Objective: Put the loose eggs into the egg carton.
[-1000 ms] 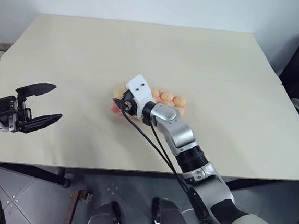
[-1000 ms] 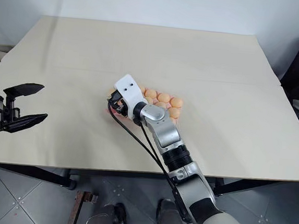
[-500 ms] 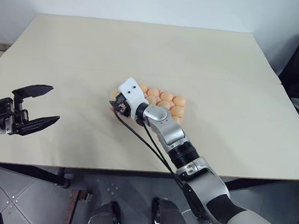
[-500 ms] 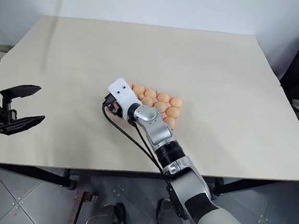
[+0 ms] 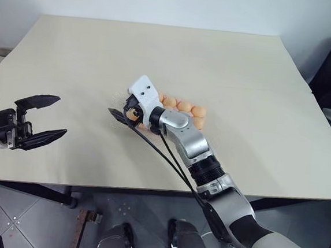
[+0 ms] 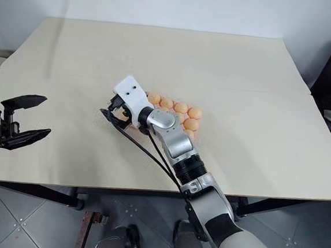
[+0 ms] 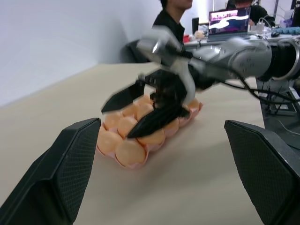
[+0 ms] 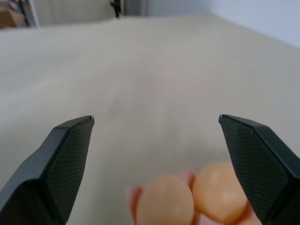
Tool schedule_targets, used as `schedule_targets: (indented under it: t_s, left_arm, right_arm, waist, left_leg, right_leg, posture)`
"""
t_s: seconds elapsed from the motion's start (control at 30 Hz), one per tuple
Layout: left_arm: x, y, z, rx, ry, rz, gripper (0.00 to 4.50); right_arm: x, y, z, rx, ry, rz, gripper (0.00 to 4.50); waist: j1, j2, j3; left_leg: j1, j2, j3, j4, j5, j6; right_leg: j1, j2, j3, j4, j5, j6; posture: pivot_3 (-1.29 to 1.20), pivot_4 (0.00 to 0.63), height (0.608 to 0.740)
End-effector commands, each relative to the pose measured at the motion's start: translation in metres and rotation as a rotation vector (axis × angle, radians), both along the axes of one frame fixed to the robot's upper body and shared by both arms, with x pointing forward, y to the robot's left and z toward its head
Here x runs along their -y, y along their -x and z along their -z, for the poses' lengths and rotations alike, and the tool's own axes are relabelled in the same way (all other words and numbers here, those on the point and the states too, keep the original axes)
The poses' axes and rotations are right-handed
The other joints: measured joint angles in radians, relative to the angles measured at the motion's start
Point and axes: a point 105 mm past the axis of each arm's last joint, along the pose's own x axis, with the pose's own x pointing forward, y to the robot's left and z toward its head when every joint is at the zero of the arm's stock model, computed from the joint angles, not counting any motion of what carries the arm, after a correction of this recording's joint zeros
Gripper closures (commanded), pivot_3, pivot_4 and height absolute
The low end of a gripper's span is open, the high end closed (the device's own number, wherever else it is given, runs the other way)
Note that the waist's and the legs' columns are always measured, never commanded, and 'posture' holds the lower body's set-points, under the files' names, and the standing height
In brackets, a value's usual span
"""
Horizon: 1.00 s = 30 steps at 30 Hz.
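The egg carton (image 7: 140,161) sits near the middle of the table (image 5: 160,54), a little nearer its front edge, with pale orange eggs (image 5: 184,106) filling the cups that show. The right arm reaches in from the front right corner, forearm slanting up over the carton, and the right gripper (image 6: 113,112) hangs just above the carton's left end, pointing roughly level, its fingers spread wide and holding nothing. The left gripper (image 5: 45,119) hovers off the table's left front edge, well apart from the carton, aimed toward it, fingers wide and empty.
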Motion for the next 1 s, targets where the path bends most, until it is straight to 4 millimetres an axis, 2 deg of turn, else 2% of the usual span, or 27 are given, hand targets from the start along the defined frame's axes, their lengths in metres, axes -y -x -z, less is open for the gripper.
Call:
schedule_targets:
  t_s: [0.03, 0.17, 0.27, 0.37, 0.57, 0.67, 0.73, 1.0]
  left_arm:
    - [0.001, -0.004, -0.01, -0.005, -0.021, -0.038, 0.0]
    - [-0.003, -0.015, -0.011, -0.051, -0.011, -0.122, 0.0]
    - [-0.006, -0.023, -0.015, -0.012, -0.018, -0.177, 0.0]
    - [-0.008, -0.03, -0.012, -0.062, -0.029, -0.22, 0.0]
    - [-0.003, -0.026, -0.016, -0.038, -0.061, -0.174, 0.0]
    - [-0.005, -0.025, -0.016, -0.043, -0.067, -0.157, 0.0]
    - [-0.005, -0.027, -0.018, -0.059, -0.061, -0.15, 0.0]
    - [0.002, -0.034, -0.03, -0.054, -0.129, -0.108, 0.0]
  right_arm:
    - [0.026, 0.013, -0.039, 0.056, -0.103, -0.07, 0.02]
    - [0.081, 0.019, -0.041, 0.096, -0.047, -0.101, 0.02]
    - [0.135, 0.016, -0.027, 0.087, 0.06, -0.048, 0.02]
    - [0.192, 0.012, -0.012, 0.045, 0.174, 0.055, 0.02]
    - [0.275, 0.033, 0.011, -0.09, 0.315, 0.131, 0.02]
    - [0.297, 0.038, 0.015, -0.124, 0.341, 0.185, 0.02]
    - [0.305, 0.039, 0.015, -0.127, 0.342, 0.214, 0.02]
    - [0.31, 0.043, 0.012, -0.11, 0.338, 0.229, 0.02]
  waist:
    - [0.002, 0.0, 0.0]
    - [0.021, -0.001, 0.0]
    - [0.033, -0.001, 0.0]
    - [0.032, 0.0, 0.001]
    - [0.026, 0.0, 0.001]
    - [0.023, 0.0, 0.001]
    - [0.022, 0.0, 0.001]
    - [0.031, 0.0, 0.001]
  left_leg:
    - [0.0, 0.0, 0.0, 0.0, 0.0, 0.0]
    - [0.0, -0.001, -0.001, 0.0, -0.001, 0.001]
    - [-0.001, -0.001, -0.001, 0.0, -0.001, 0.002]
    - [0.0, -0.001, -0.001, 0.0, -0.002, 0.003]
    - [0.001, 0.0, 0.0, -0.003, -0.003, 0.003]
    - [0.002, 0.0, 0.001, -0.005, -0.001, 0.004]
    - [0.003, 0.0, 0.001, -0.005, 0.0, 0.004]
    - [0.003, -0.002, 0.0, -0.005, -0.001, 0.002]
  right_leg:
    - [0.0, 0.0, 0.0, 0.0, 0.0, 0.0]
    - [0.001, -0.001, 0.0, -0.002, 0.0, 0.0]
    - [0.001, -0.001, -0.001, -0.003, 0.0, 0.0]
    - [0.002, -0.002, -0.002, -0.004, 0.0, 0.0]
    - [0.002, 0.0, -0.002, -0.008, 0.0, 0.0]
    - [0.002, 0.0, -0.001, -0.008, 0.0, 0.0]
    - [0.002, 0.0, -0.001, -0.008, 0.0, 0.0]
    - [0.003, -0.002, -0.002, -0.008, 0.001, 0.001]
  posture:
    - [0.0, 0.15, 0.74]
    - [0.0, 0.15, 0.74]
    - [0.0, 0.15, 0.74]
    - [0.0, 0.15, 0.74]
    - [0.0, 0.15, 0.74]
    - [0.0, 0.15, 0.74]
    - [0.0, 0.15, 0.74]
    - [0.0, 0.15, 0.74]
